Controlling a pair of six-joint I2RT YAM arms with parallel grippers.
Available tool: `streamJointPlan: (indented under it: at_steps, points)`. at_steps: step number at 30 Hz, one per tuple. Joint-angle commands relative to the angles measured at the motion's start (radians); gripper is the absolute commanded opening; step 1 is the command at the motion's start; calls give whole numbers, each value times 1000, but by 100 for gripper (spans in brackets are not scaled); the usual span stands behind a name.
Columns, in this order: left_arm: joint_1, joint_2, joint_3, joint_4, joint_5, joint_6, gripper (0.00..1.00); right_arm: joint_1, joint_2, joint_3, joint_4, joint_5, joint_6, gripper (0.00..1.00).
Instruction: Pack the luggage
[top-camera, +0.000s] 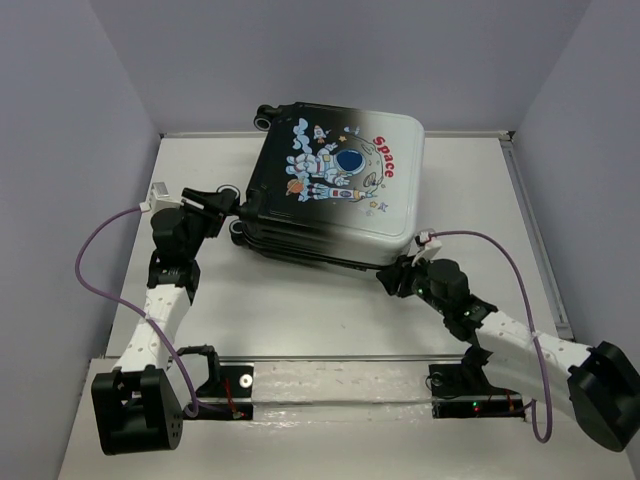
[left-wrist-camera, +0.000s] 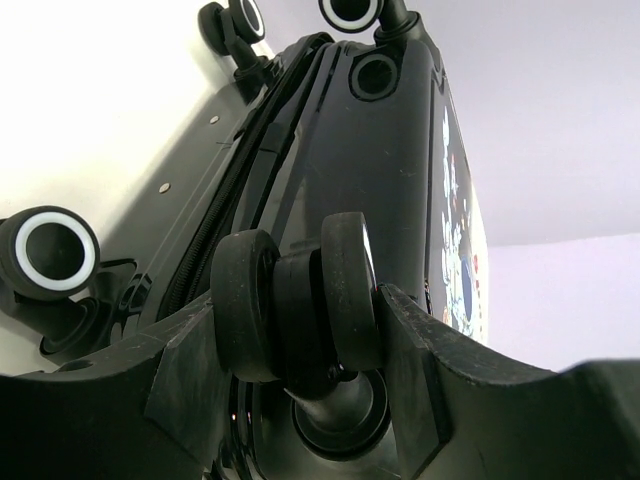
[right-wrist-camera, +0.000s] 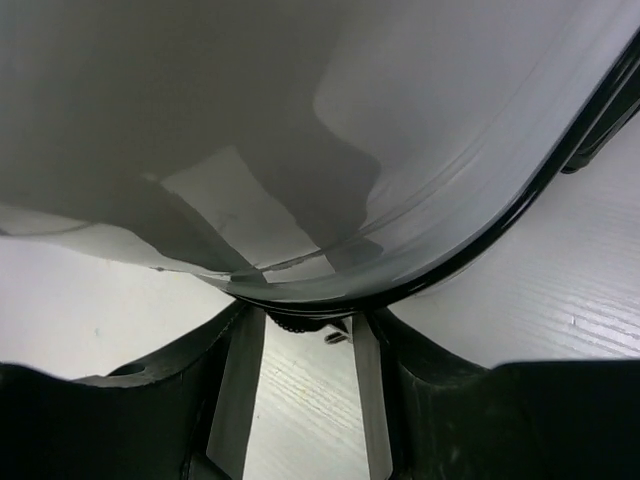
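The luggage (top-camera: 335, 190) lies closed on the table (top-camera: 300, 310), print side up. The left gripper (left-wrist-camera: 300, 400) pinches one wheel (left-wrist-camera: 295, 305) between its jaws. The right gripper (right-wrist-camera: 308, 335) has its jaws on both sides of a zip pull just below the white corner's rim; whether they pinch it I cannot tell.

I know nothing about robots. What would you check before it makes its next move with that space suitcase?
1. Suitcase lies flat on the table, print up: ok.
2. Its two halves are together: ok.
3. Zip fully closed: cannot tell.
4. Left fingers clamp a wheel: ok.
5. Right fingers hold the near corner's rim: cannot tell.
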Motion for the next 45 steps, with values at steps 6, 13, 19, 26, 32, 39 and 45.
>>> streamJointPlan:
  at_steps: [6,13,19,26,32,39,45]
  points:
    - [-11,-29,-4,149,56,99,6,0,122,-92,474,92,-29,34]
    - [-58,-39,-44,163,26,96,6,82,76,-111,506,84,42,7]
    - [-368,-87,-108,175,-172,96,6,386,272,259,13,422,115,7]
    - [-532,-104,-173,186,-227,76,6,330,409,488,-157,365,66,7]
    - [-557,-90,-153,185,-227,107,6,320,170,418,-34,166,-62,7]
    - [-621,-20,-156,254,-241,78,6,438,436,418,187,20,34,7]
    - [-643,-59,-144,215,-232,107,6,491,584,509,127,120,-26,7]
